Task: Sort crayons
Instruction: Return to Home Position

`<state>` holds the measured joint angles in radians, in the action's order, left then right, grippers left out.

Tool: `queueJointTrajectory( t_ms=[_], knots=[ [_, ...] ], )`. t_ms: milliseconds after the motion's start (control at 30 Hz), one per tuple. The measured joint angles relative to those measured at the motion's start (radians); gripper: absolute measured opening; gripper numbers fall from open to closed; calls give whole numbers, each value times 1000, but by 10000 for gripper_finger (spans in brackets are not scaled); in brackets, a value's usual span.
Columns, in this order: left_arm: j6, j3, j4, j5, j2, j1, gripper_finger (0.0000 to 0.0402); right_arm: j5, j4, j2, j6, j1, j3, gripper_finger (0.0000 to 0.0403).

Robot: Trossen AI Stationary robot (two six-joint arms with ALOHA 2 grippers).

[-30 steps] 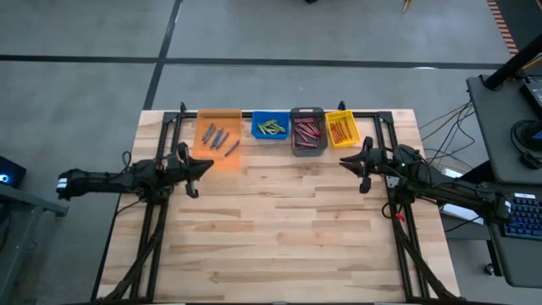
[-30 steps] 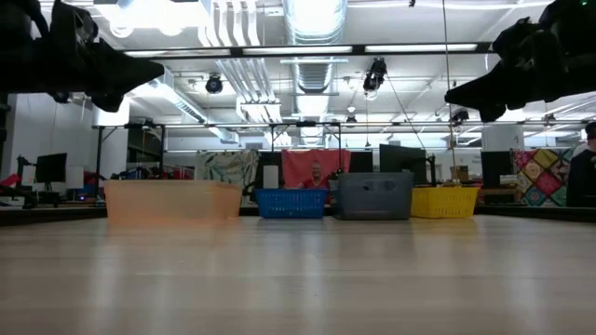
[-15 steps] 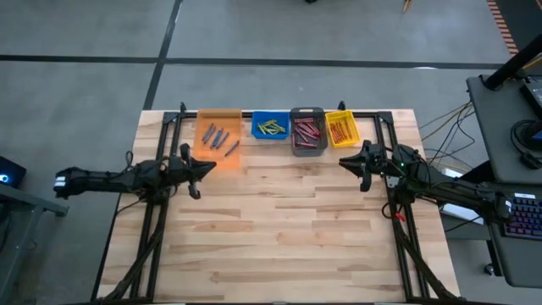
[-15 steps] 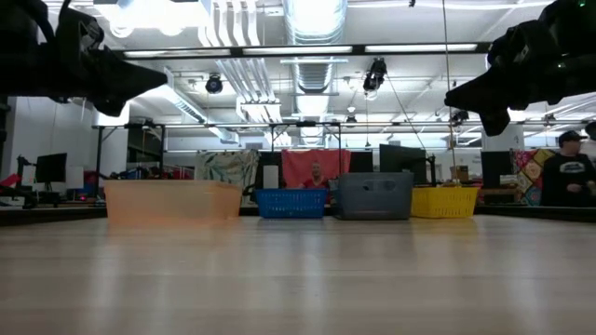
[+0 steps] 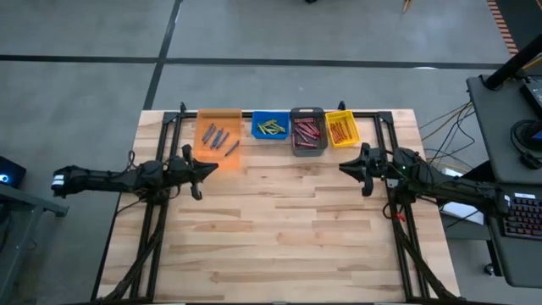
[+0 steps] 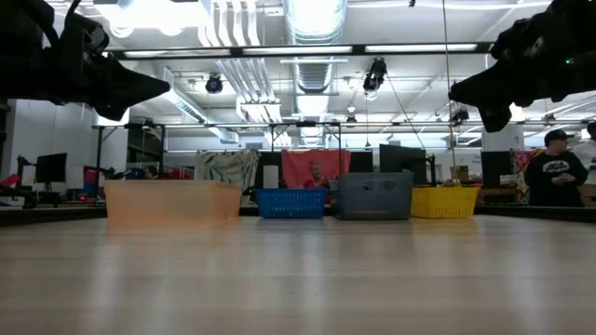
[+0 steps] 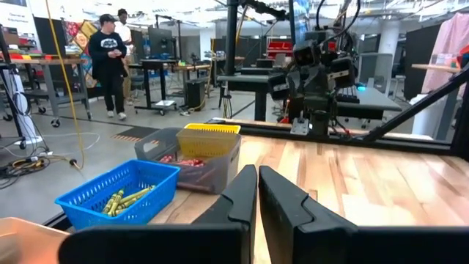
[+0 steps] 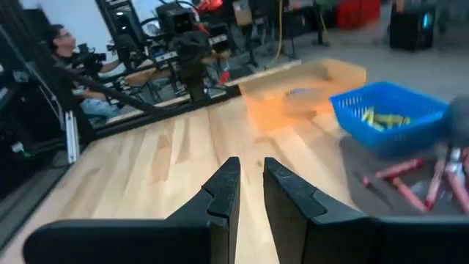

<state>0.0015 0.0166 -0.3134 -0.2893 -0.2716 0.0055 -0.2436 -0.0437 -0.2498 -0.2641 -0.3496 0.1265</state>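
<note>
The crayons lie sorted in four bins along the table's far edge. Blue ones [image 5: 216, 136] are in the orange bin [image 5: 222, 158], green-yellow ones [image 5: 270, 128] in the blue bin [image 5: 257, 126], red ones [image 5: 306, 130] in the grey bin [image 5: 308, 152], and orange ones [image 5: 340, 131] in the yellow bin [image 5: 341, 113]. My left gripper [image 5: 213, 167] hovers level and shut, just near of the orange bin. My right gripper [image 5: 343, 166] hovers level, near of the yellow bin. A narrow gap shows between its fingers [image 8: 251, 172], with nothing in it.
Bare wooden tabletop [image 5: 288, 220] stretches from the bins to the near edge. Black frame rails [image 5: 152, 229] run along the table's left, right and far sides. A person [image 6: 557, 172] stands in the room beyond the table, and others [image 7: 108, 55] stand farther off.
My left gripper has tipped slightly downward, staying in place. My right gripper has rolled a little about its own pointing line. A person has walked into the room's right side behind the table. The bins and crayons have kept still.
</note>
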Motion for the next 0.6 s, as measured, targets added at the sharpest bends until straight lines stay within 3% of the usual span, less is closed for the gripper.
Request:
queueJointTrajectory(
  t_ms=[133,200,333,533,600],
  knots=[
    [0,0,2,0,-3,0,0,84,-42,67,120,58,-47,52],
    [0,1,1,0,-3,0,0,204,-127,105,166,91,-105,52],
    [0,1,0,0,-9,0,0,519,-12,186,116,144,-114,52],
    [0,1,1,2,-25,0,0,576,-40,249,304,213,-115,52],
    [0,1,-2,1,-33,0,0,578,-81,249,301,232,-115,52]
  ],
)
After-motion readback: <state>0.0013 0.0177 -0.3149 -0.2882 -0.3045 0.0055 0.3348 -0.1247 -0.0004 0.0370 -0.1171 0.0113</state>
